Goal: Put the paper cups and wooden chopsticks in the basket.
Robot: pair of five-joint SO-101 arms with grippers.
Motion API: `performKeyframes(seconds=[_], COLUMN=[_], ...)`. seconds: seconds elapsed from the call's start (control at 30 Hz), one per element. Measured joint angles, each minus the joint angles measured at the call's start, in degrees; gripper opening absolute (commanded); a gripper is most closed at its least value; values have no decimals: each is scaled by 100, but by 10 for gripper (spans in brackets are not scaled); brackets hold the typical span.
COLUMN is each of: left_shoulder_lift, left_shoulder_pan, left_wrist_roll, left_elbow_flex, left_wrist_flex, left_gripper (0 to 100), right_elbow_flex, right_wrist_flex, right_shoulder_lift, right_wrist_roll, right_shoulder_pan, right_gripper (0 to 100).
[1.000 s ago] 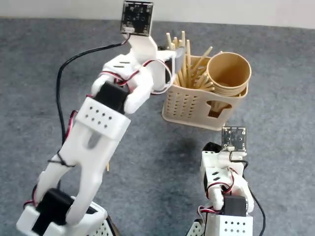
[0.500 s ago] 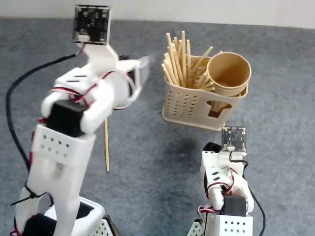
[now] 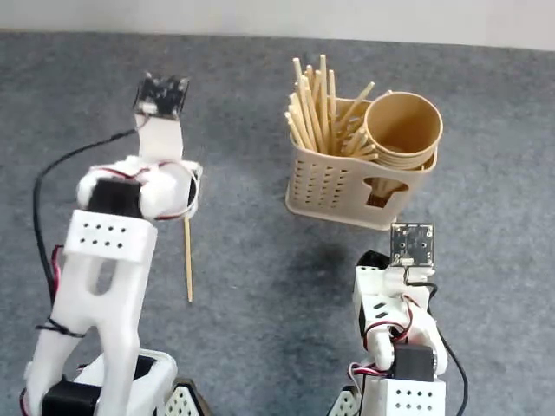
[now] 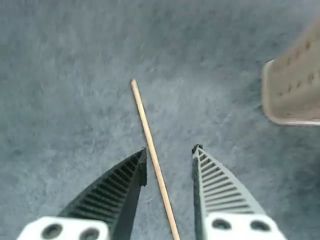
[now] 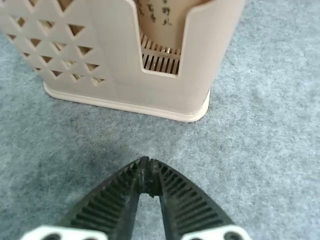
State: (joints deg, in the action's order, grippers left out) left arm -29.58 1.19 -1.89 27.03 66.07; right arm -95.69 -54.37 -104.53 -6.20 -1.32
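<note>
Wood item outstanding: one loose chopstick (image 3: 187,260) lies flat on the grey bench (image 3: 260,303), well apart from the basket (image 3: 334,186), on the side away from the cups.
Basket contents: paper cups (image 3: 403,130) nested in one compartment; a chopstick bundle (image 3: 316,104) stands tilted in the compartment beside them.
Left gripper (image 4: 170,148): poised over the loose chopstick (image 4: 150,150), well apart from the basket, fingers spread with one on each side of the stick. Contact with the stick cannot be confirmed.
Right gripper (image 5: 148,161): low over the bench near the basket's notched wall (image 5: 125,75), fingers pressed together on nothing.
Step in hand: judged to be the pick-up of the last stray chopstick; the cups appear already stowed.
Next move calls for: lowering until the fingertips straddle the stick at bench level, closing squarely across its thin shaft, then lifting and carrying it to the bundle's compartment. A grip near one end would likely let it swing.
</note>
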Motion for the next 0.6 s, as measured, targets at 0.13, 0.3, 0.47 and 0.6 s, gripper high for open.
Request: performKeyframes(seconds=[0.13,0.3,0.47,0.6], left_shoulder_lift=[229,1134,2066,2708], left_shoulder_pan=[-9,-53,-325,-448], left_wrist_roll=[9,9,-62,-167], left_elbow_flex=[642,633,193,-158], left_wrist_flex=[-457,-563,-580,-580], left_gripper=[153,153,153,153], right_elbow_flex=[0,0,0,0], right_wrist_flex=[0,0,0,0], right_shoulder_lift=[0,0,0,0], right_wrist_roll=[0,0,0,0], right_shoulder_pan=[0,0,0,0], right_gripper=[5,5,5,5])
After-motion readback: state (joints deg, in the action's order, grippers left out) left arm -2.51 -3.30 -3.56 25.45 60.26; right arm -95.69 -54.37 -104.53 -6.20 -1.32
